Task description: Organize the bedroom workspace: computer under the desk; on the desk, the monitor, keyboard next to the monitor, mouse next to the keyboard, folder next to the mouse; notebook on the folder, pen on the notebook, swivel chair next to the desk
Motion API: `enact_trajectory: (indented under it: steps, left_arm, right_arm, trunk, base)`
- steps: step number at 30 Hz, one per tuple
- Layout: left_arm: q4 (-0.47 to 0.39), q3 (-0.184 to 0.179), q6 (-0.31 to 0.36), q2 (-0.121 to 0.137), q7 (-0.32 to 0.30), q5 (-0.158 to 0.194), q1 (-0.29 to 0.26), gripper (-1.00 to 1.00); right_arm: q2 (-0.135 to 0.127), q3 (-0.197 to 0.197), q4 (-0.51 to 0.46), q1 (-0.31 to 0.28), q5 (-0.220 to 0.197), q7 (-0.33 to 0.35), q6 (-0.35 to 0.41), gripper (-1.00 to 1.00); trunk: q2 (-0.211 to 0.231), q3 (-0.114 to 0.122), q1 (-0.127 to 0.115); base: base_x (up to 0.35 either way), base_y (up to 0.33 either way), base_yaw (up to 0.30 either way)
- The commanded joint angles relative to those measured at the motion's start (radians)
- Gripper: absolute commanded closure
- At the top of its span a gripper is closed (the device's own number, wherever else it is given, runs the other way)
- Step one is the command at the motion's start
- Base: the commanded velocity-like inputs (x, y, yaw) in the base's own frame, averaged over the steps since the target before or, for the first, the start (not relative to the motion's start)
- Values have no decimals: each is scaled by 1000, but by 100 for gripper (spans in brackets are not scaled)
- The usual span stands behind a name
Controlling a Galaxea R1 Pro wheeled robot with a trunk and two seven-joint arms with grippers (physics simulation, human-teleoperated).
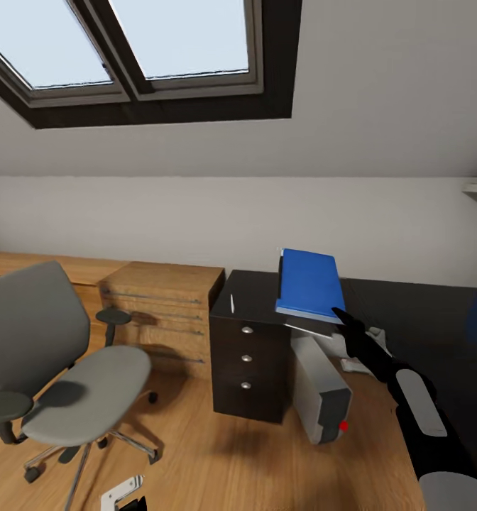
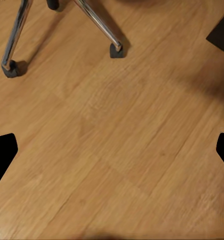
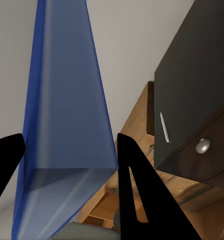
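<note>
Right tool (image 1: 340, 314) clamped on blue folder (image 1: 309, 284) over black table (image 1: 409, 305); edge grip, may slip. Left tool (image 2: 112, 150) open, empty.

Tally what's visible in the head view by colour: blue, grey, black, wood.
Blue: 2, the folder held in the right hand and the object cut off at the right edge.
Grey: 2, the swivel chair and the computer.
Black: 2, the desk and the drawer unit.
Wood: 1, the wooden cabinet.
Total: 7.
</note>
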Motion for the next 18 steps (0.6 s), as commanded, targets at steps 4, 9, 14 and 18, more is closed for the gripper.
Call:
enact_trajectory:
  steps: [4,9,14,18]
  left_arm:
    - [-2,-7,4,2,9,7,0,-100]
    - [-2,-7,3,2,10,7,0,-100]
    - [-2,-7,4,2,10,8,0,-100]
    - [-1,-7,4,2,10,9,0,-100]
  right_arm:
    - [0,-3,2,-1,-2,2,1,100]
    - [0,-15,3,-1,-1,2,-9,100]
    - [1,-19,23,-1,-2,2,-10,100]
    - [1,-19,27,-1,-2,2,-11,100]
  trunk:
    - [-1,-4,0]
    - [-1,-7,0]
    - [-1,-10,0]
    - [-1,-12,0]
  base:
    - [0,0,-257]
    - [0,0,-270]
    - [0,0,-273]
    - [0,0,-274]
